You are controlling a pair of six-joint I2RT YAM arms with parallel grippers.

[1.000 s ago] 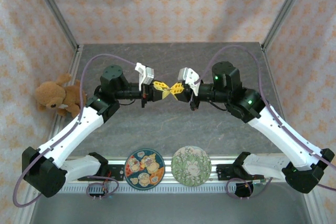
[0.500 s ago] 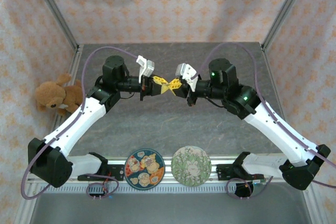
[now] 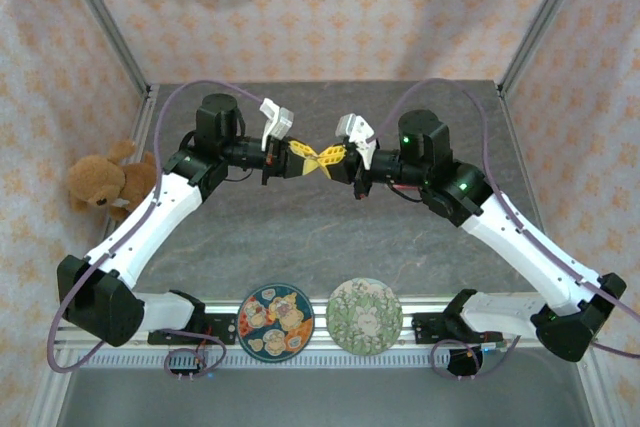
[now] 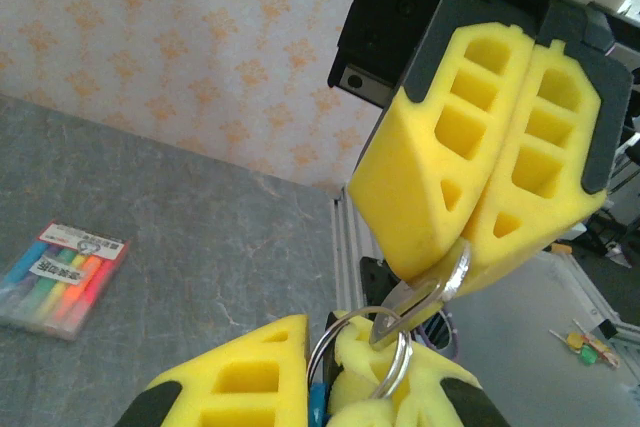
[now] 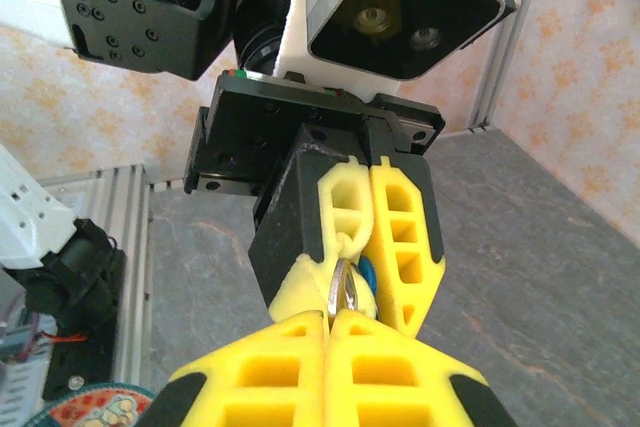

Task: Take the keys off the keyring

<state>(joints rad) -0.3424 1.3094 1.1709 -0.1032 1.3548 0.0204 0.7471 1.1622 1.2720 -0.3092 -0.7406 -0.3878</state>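
**Key extraction, mid-air**
Left gripper (image 3: pixel 299 159) clamped on keyring (image 4: pixel 400 362), right gripper (image 3: pixel 336 159) clamped on key (image 4: pixel 440 292): hold both grips firm and feed the key along the coil toward its split.

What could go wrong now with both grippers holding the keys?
The right gripper pinches the silver key only at its fingertips, so the key could slip out under a pull. The key looks threaded on the keyring in the left gripper; a straight tug might yank it loose onto the table.
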